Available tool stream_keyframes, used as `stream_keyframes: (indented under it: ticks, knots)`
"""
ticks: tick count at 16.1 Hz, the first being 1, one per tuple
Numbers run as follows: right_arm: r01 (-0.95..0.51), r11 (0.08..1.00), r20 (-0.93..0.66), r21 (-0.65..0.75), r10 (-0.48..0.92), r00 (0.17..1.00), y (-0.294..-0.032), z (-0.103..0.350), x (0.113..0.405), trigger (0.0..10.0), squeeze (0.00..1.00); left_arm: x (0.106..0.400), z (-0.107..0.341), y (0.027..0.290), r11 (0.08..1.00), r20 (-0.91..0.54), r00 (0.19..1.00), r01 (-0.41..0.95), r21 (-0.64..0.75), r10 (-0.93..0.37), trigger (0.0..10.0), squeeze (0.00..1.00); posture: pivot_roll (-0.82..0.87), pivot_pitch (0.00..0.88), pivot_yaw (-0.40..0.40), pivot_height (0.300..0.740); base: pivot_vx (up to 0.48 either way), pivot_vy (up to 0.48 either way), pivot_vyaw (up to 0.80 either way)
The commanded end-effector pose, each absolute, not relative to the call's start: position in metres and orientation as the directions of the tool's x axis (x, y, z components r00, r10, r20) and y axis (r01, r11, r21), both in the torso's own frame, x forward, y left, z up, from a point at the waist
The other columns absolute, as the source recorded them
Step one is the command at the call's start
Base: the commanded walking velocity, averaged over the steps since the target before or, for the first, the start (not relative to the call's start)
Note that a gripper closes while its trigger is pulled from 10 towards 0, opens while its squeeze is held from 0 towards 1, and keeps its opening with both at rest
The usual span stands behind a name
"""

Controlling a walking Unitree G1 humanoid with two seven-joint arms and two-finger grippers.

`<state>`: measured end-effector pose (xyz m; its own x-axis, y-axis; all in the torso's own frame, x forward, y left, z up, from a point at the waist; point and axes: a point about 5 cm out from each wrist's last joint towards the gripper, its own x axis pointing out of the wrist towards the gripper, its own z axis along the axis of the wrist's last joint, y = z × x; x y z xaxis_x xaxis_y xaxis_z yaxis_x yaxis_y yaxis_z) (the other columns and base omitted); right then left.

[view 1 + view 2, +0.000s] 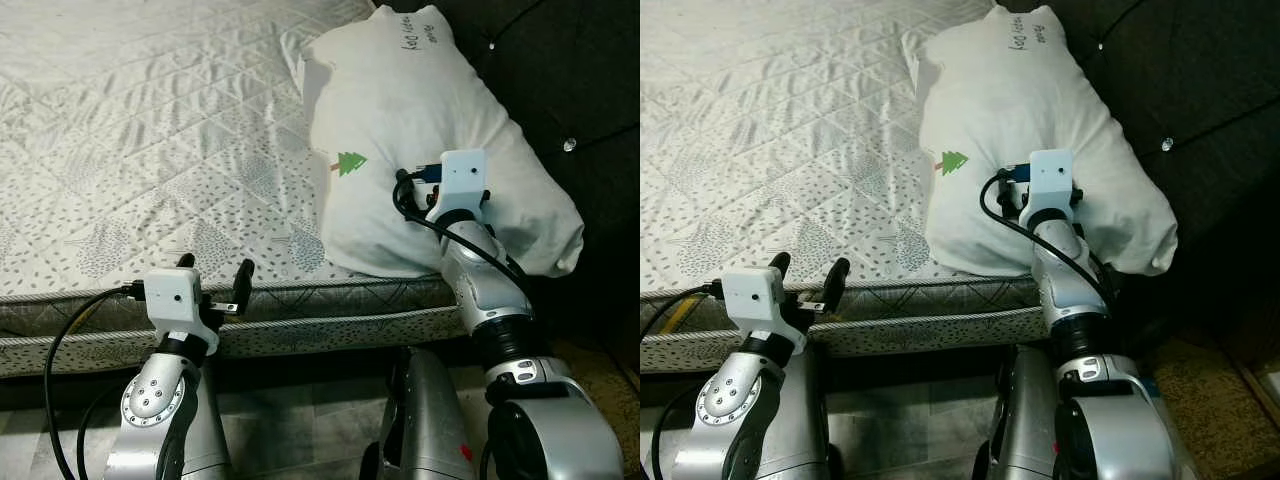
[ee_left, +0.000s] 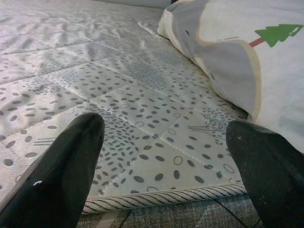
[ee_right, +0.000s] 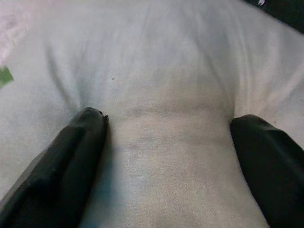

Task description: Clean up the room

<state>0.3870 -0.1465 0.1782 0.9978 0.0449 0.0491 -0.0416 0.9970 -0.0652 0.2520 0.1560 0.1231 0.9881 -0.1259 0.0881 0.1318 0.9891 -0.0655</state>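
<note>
Both head views look forward and down from above the bed (image 1: 150, 130), taking in its near edge, the white pillow (image 1: 420, 150) at the right and both arms; they share the same scene, slightly offset sideways. The left wrist view sits low at the bed's edge, looking along the left claw (image 2: 164, 142) across the quilted surface toward the pillow. The right wrist view looks along the right claw (image 3: 168, 137), very close to the pillow fabric.
</note>
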Motion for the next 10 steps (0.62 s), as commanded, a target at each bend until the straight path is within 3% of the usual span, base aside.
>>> stream_keyframes:
  ticks: [1,5,10]
  knots:
    - [-0.067,0.997,-0.076,-0.029,0.065,0.995,-0.145,0.142,0.378,10.0,0.0,0.252,0.121,0.156,0.991,0.082,0.989,0.124,-0.058,-0.119,10.0,0.0,0.1,0.151,-0.064,0.463,0.0,0.0,0.0]
    - [-0.125,0.992,0.176,-0.019,0.126,0.976,-0.141,0.18,0.368,10.0,0.0,0.254,0.124,0.157,0.991,0.103,0.991,0.1,-0.09,-0.09,10.0,0.0,0.1,0.14,-0.077,0.463,0.0,0.0,0.0]
    - [-0.211,0.974,0.226,0.077,0.189,0.956,-0.126,0.183,0.339,10.0,0.0,0.247,0.119,0.156,0.992,0.087,0.993,0.082,-0.092,-0.074,10.0,0.0,0.09,0.161,-0.078,0.463,0.0,0.0,0.0]
